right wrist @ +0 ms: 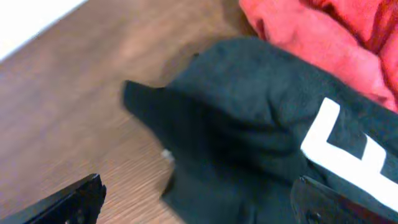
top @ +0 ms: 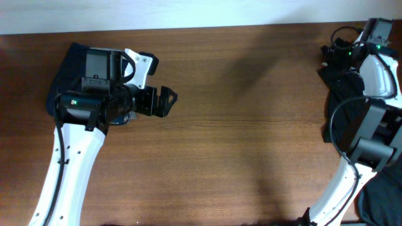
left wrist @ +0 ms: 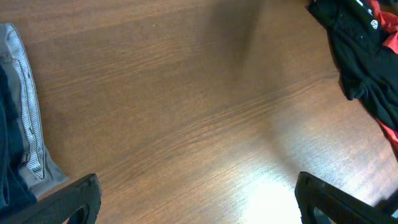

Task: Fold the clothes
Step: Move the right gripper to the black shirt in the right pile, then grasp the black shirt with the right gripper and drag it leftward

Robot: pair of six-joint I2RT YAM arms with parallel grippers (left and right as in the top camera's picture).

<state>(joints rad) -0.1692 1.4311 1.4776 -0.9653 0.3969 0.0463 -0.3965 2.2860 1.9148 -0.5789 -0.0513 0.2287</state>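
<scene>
1. While both arms reach over the bench (top: 251, 125), my left hand (top: 164, 100) has its fingers spread wide apart, with only bare wood between them
2. Behind that hand, under its arm, a navy garment (top: 63, 63) lies on the bench
3. In the left wrist view, a grey garment (left wrist: 31, 143) with a fine striped band lies against the navy one, just beside the hand's left finger
4. My right hand (right wrist: 196, 186) is spread apart too, clamped on nothing
5. The black shirt (right wrist: 249, 124) lies crumpled just ahead of the right hand and between its fingers (right wrist: 74, 202); I cannot tell whether they touch it
6. A white printed mark shows on the shirt toward the right finger
7. A red garment (right wrist: 323, 37) lies beyond the black shirt, touching it, ahead and to the right of that hand
8. This black and red pile is well apart from my left hand, far ahead of it across the bench
</scene>
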